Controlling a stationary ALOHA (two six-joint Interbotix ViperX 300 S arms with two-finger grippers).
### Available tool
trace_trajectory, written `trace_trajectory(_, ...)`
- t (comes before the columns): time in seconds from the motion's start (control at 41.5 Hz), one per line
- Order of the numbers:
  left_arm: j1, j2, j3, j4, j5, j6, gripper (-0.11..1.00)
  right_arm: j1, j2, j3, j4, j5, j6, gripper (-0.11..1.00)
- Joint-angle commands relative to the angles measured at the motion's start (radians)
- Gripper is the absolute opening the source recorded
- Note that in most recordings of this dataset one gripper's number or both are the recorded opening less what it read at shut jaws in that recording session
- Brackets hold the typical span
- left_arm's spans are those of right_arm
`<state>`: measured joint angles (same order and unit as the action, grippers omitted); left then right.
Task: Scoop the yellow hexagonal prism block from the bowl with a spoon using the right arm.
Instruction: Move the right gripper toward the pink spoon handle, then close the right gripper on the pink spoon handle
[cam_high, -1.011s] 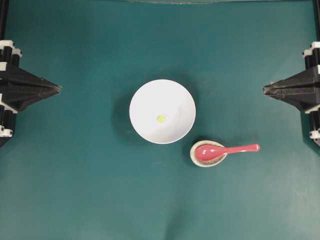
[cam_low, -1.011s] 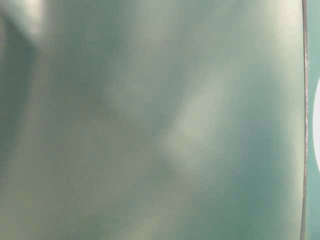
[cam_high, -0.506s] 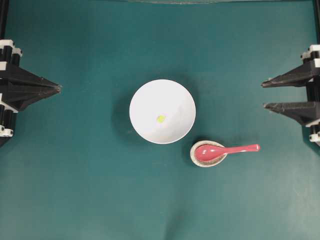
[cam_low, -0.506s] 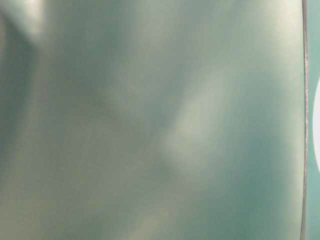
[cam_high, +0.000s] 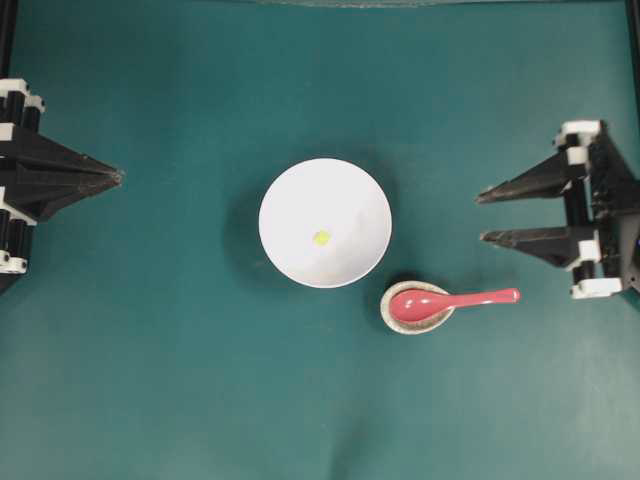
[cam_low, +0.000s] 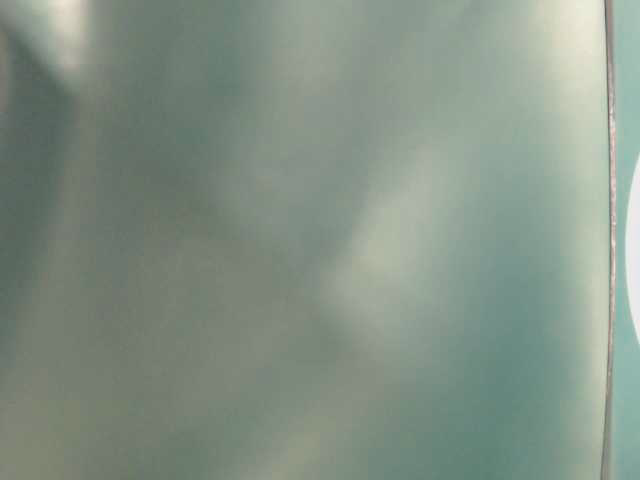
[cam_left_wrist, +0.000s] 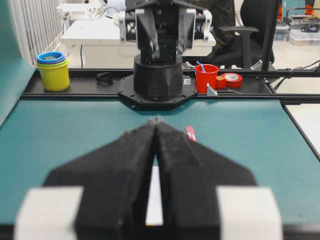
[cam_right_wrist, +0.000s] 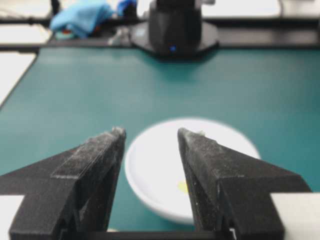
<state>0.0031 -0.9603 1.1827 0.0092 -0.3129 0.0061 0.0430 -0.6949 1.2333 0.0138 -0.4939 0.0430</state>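
Well, my right gripper (cam_high: 480, 215) stands with its two fingers (cam_high: 525, 183) spread wide and nothing between them; it hangs at the right side of the table (cam_high: 180, 380), pointing toward the middle, well apart from everything on it. From my right wrist view I look through that gap at the bowl (cam_right_wrist: 160, 170), with a blurred yellow speck on its floor just beside my right-hand finger. My left gripper (cam_high: 118, 177) is pressed shut on nothing (its tips meet in a single point) at the left edge, also well apart from the dishes.

Going outward: the spoon (cam_high: 450, 300) is the nearest thing to my open fingers, below and to their left in the overhead view. Its scoop rests in a small speckled dish (cam_high: 392, 318) and its handle sticks out to the right over the table. Just up and left of that dish sits the white bowl, upright, near the table's middle. The yellow block (cam_high: 321, 237) lies inside it, near the centre of the floor. The table-level view is mostly a green blur, with a sliver of the bowl at its right edge.
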Motion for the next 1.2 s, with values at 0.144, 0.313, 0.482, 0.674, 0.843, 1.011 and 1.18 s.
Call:
trace_trajectory(0.144, 0.002, 0.011, -0.012, 0.002, -0.003, 0.003, 0.0, 0.034, 0.115, 0.08, 0.005, -0.238, 0.063, 0.52)
trace_trajectory(0.313, 0.003, 0.011, -0.012, 0.002, -0.003, 0.005, 0.0, 0.077, 0.229, 0.158, 0.025, -0.451, 0.1, 0.52)
trace_trajectory(0.482, 0.003, 0.011, -0.011, 0.003, -0.002, 0.005, 0.0, 0.14, 0.38, 0.198, 0.083, -0.618, 0.112, 0.52)
trace_trajectory(0.674, 0.003, 0.011, -0.009, 0.002, -0.002, 0.005, 0.0, 0.227, 0.584, 0.198, 0.183, -0.758, 0.114, 0.52)
trace_trajectory(0.843, 0.003, 0.011, -0.009, 0.003, 0.003, 0.005, 0.0, 0.334, 0.738, 0.176, 0.278, -0.868, 0.114, 0.52)
trace_trajectory(1.011, 0.003, 0.011, -0.009, 0.003, 0.011, 0.005, 0.0, 0.411, 0.85, 0.143, 0.334, -0.905, 0.114, 0.52)
trace_trajectory(1.18, 0.003, 0.011, -0.008, 0.002, 0.011, 0.005, 0.0, 0.443, 0.888, 0.133, 0.351, -0.9, 0.114, 0.52)
